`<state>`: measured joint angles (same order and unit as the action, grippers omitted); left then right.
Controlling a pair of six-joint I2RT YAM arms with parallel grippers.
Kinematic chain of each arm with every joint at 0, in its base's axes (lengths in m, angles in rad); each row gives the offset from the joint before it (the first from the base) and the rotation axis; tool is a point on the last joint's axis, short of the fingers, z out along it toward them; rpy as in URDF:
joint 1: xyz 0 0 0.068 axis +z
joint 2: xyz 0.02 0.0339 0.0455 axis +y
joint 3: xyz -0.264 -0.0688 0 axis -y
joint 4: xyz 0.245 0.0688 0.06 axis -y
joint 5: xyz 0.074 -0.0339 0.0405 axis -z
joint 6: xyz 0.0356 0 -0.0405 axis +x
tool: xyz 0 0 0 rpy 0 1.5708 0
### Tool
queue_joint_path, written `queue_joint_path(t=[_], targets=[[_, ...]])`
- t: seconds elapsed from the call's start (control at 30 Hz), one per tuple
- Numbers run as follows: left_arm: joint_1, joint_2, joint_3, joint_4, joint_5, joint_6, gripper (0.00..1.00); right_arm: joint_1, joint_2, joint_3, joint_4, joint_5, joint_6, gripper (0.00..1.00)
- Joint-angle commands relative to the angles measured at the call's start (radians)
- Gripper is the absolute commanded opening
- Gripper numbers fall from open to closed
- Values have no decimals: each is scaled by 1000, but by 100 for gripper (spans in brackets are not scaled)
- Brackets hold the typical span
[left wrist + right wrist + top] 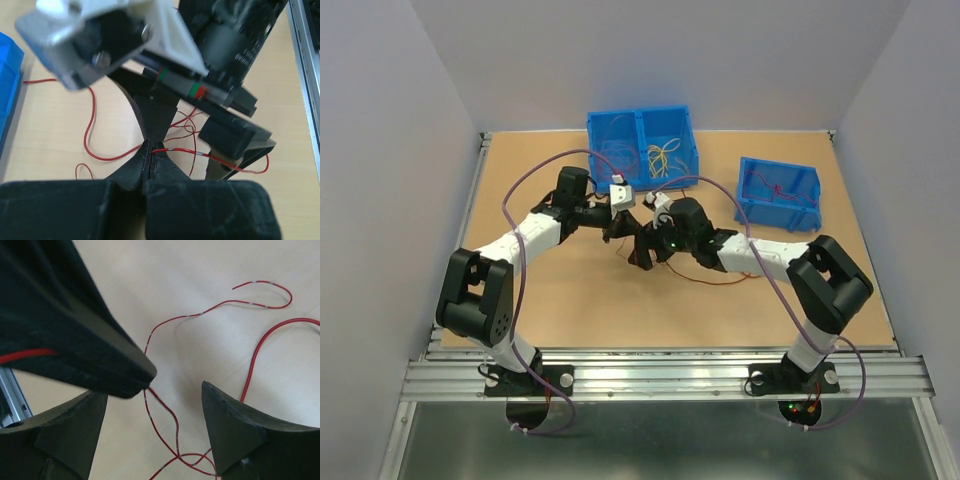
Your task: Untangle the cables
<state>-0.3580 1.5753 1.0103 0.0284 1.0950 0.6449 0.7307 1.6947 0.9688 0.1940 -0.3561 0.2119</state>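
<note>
Left gripper (151, 156) clamps one strand of the cables (175, 150) at the centre of the table (580, 300); right gripper (154, 392) stands wide beside it, holding nothing. If you pull now, crossed loops may cinch tight.

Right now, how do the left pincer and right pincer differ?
Left pincer is shut; right pincer stands open. Left pincer clamps a red cable; right pincer holds nothing, the cable just running through its gap. Shared: both black, tips close together above the tabletop.
</note>
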Motion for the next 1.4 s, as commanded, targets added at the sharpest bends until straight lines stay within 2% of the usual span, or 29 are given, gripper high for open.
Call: queue_joint_path(t=[0.0,0.1,0.13,0.17,0.2,0.23,0.3,0.47,0.67,0.7,0.87,1.07,1.13,1.2,1.23,1.3,1.37], targets=[[-2,-9,51,-27,20,44,0,18,58,79,-54,6,-25,80],[1,6,60,-27,17,41,0,19,86,96,-60,6,-20,66],[1,9,63,-27,17,38,0,19,91,100,-62,3,-13,55],[2,18,70,-33,17,38,0,19,92,107,-65,2,-11,33],[5,22,73,-50,16,38,0,21,86,108,-65,2,-3,21],[7,28,79,-53,16,38,0,21,79,105,-64,11,0,2],[14,32,80,-54,17,38,2,19,57,97,-64,32,12,1],[73,37,83,-33,45,6,18,10,-73,53,-62,181,69,1],[142,11,41,120,77,-109,70,-60,-230,-25,-59,256,122,1],[151,3,15,187,63,-163,84,-65,-284,-47,-59,313,127,0],[163,-63,-62,347,-15,-280,86,-97,-450,-119,-62,526,190,1],[166,-84,-81,367,-20,-289,85,-267,-599,-171,-103,585,297,1],[168,-83,-82,369,-21,-294,85,-327,-612,-171,-129,551,349,1],[168,-81,-81,370,-18,-301,85,-440,-607,-167,-157,485,391,1],[166,-81,-78,370,-17,-303,85,-479,-603,-163,-160,403,420,1],[166,-83,-78,370,-14,-306,85,-575,-587,-144,-163,323,444,1],[166,-80,-76,370,-12,-307,85,-622,-573,-128,-165,263,461,1]])
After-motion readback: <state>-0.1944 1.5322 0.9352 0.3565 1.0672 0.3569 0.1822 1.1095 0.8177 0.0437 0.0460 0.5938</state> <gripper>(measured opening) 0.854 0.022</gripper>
